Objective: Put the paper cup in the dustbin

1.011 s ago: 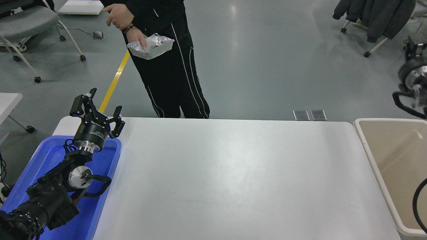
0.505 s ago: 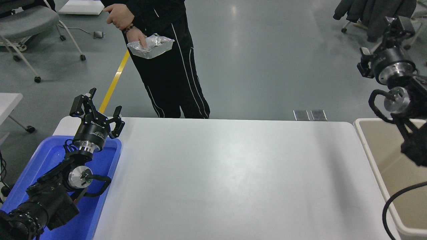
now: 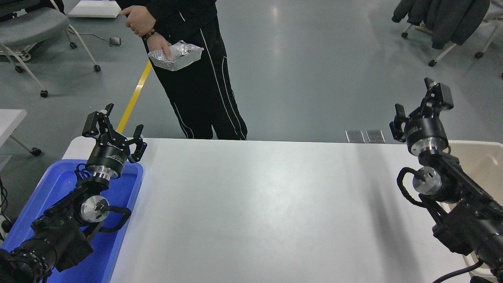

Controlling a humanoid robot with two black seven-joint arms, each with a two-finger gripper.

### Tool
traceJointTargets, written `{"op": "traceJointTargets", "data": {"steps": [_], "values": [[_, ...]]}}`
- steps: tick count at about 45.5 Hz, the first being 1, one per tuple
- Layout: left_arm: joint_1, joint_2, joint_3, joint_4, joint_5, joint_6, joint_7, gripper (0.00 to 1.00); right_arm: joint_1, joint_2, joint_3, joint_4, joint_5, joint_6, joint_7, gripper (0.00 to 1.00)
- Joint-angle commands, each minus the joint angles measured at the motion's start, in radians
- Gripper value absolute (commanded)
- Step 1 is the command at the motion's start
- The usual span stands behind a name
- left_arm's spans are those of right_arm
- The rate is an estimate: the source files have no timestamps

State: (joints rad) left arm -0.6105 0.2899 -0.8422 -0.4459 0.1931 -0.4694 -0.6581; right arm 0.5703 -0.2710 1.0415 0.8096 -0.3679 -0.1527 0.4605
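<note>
No paper cup shows anywhere in view. The beige dustbin stands at the table's right end, largely hidden behind my right arm. My right gripper is open and empty, raised over the table's far right corner, just left of the dustbin. My left gripper is open and empty, parked at the lower left over the far end of a blue tray.
A person stands at the table's far side, holding a crinkled silver foil tray in one hand. The white table lies between my arms. Chairs stand at the far left and far right.
My right arm has swung in from the far right, down and leftward, and now covers much of the dustbin. The left arm has not moved.
</note>
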Motion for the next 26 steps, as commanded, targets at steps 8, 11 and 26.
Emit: {"op": "traceJointTargets", "data": {"steps": [8, 11, 26], "values": [[0.0, 0.0, 0.0, 0.001, 0.0, 0.0, 0.0, 1.0, -0.072, 0.039, 0.009, 0.008, 0.0, 0.056, 0.017, 0.99], [0.0, 0.0, 0.0, 0.0, 0.0, 0.0, 0.0, 1.0, -0.07, 0.039, 0.011, 0.01, 0.001, 0.059, 0.017, 0.99], [0.0, 0.0, 0.0, 0.0, 0.0, 0.0, 0.0, 1.0, -0.069, 0.039, 0.011, 0.008, 0.001, 0.064, 0.017, 0.99]]}}
